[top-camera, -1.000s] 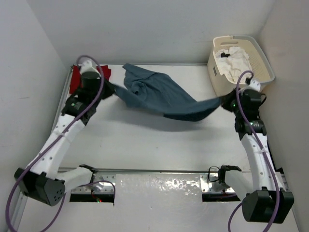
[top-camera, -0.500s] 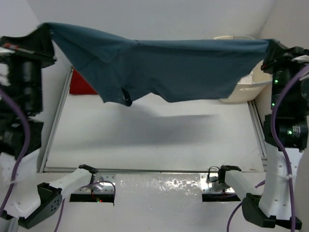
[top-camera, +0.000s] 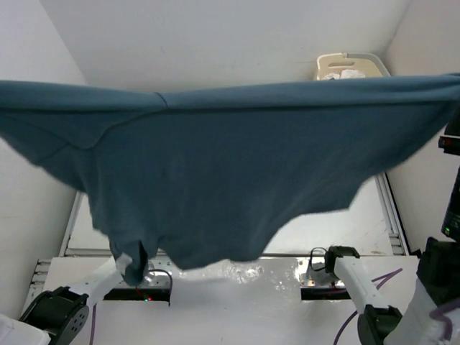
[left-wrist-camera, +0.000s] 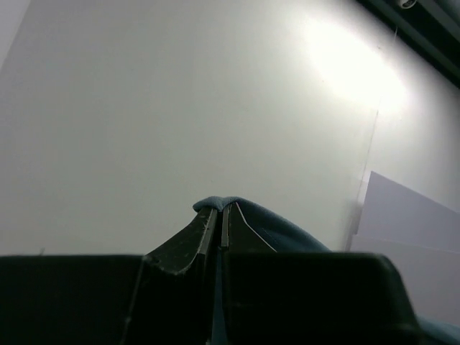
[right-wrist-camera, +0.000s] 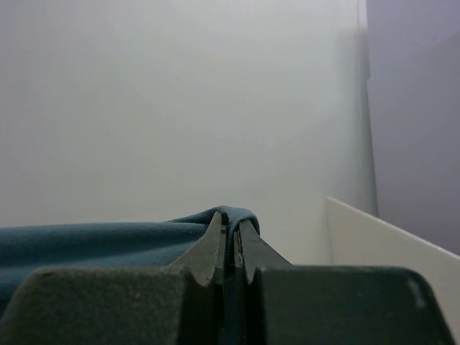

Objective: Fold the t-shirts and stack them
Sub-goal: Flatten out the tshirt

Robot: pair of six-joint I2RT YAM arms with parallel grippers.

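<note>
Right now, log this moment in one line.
left gripper: shut on slate blue-grey cloth t-shirt | right gripper: shut on it | t-shirt: spread aloft

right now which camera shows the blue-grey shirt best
The top external view: the blue-grey shirt hangs spread across nearly the whole frame. The wrist views show only a small pinched edge, in the left gripper and the right gripper.

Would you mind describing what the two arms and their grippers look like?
The left arm and right arm have white links with black joints, and a purple cable trails near the right base. The left gripper and right gripper have black fingers tapering to narrow tips.
</note>
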